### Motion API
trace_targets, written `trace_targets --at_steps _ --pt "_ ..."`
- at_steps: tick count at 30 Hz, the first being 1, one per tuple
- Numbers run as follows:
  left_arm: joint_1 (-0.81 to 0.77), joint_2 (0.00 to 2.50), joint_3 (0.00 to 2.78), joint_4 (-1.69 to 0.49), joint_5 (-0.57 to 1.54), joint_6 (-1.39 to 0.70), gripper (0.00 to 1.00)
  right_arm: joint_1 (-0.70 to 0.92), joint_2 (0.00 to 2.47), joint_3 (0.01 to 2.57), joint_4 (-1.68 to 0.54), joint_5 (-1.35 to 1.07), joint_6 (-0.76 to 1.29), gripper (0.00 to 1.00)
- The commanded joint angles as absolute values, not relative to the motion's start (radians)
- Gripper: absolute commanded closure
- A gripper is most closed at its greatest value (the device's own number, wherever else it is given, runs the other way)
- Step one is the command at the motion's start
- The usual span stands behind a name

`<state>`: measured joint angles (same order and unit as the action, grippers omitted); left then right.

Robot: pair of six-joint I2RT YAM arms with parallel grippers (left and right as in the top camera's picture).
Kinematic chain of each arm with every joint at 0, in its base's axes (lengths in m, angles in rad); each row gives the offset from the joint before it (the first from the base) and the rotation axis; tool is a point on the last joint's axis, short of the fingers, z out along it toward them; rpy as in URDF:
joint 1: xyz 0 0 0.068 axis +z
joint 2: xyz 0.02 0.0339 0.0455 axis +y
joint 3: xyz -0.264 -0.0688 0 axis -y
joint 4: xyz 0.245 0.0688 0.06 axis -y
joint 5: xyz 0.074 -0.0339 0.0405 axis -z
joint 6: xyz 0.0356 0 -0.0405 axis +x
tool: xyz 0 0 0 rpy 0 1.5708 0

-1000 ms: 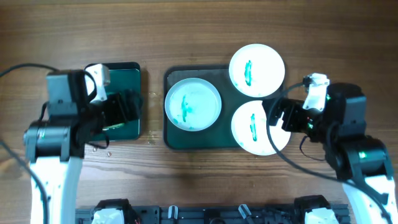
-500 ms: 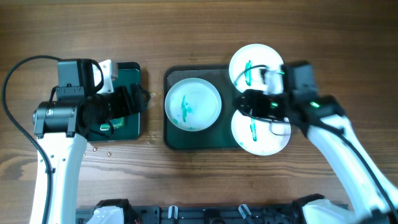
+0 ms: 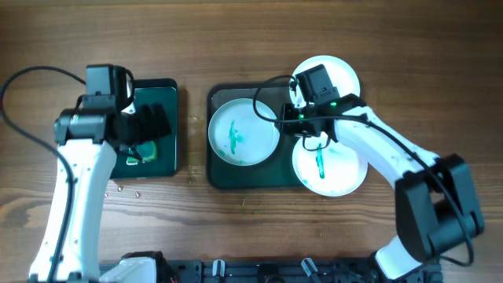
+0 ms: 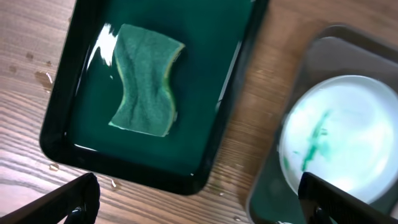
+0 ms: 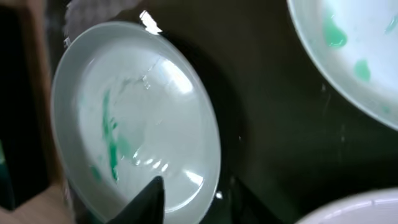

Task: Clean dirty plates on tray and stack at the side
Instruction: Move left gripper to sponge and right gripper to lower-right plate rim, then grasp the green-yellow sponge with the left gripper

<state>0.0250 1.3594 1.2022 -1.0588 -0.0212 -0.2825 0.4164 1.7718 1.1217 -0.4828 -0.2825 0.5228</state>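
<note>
While three smeared plates (image 3: 244, 131) crowd one tray (image 3: 216, 177) mid-frame, the left gripper (image 4: 196, 193) gapes wide by one sponge (image 4: 146, 78); the right gripper (image 3: 289, 126), not yet clenched, is partly closed.

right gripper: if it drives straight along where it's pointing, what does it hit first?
Most likely the rim of the left plate, on its edge facing the other two plates: the right gripper has its jaws either side of that rim. Beside it is bare tray. Depth is unclear.

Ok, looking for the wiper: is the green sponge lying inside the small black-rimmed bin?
Yes, the green rectangular sponge lies flat inside the black-rimmed green bin.
</note>
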Motion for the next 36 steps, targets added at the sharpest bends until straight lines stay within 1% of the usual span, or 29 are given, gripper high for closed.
trace_targets --at_steps 1,3,7,10,12,20,28,34,36 --pt "0.020 1.420 1.217 -1.040 -0.066 -0.304 0.02 0.420 1.830 1.142 -0.439 -0.247 0.532 0.75" --pt "0.020 1.448 1.217 -1.025 -0.066 -0.303 0.02 0.420 1.848 1.142 -0.427 -0.246 0.524 0.82" --pt "0.020 1.478 1.217 -0.993 -0.066 -0.303 0.02 0.420 1.883 1.142 -0.415 -0.246 0.527 0.90" --pt "0.022 1.487 1.217 -0.971 -0.071 -0.296 0.02 0.420 1.898 1.141 -0.405 -0.247 0.528 0.91" --pt "0.032 1.487 1.217 -0.965 -0.080 -0.296 0.02 0.420 1.912 1.141 -0.392 -0.247 0.536 0.94" --pt "0.109 1.489 1.217 -0.961 -0.080 -0.286 0.01 0.420 1.964 1.141 -0.352 -0.291 0.554 0.96" --pt "0.112 1.575 1.216 -0.952 -0.064 -0.235 0.07 0.420 1.964 1.141 -0.360 -0.285 0.577 0.96" --pt "0.120 1.690 1.216 -0.943 -0.064 -0.226 0.14 0.420 1.964 1.141 -0.360 -0.285 0.576 0.96" --pt "0.137 1.718 1.216 -0.933 -0.065 -0.222 0.19 0.420 1.964 1.141 -0.361 -0.286 0.576 0.96"
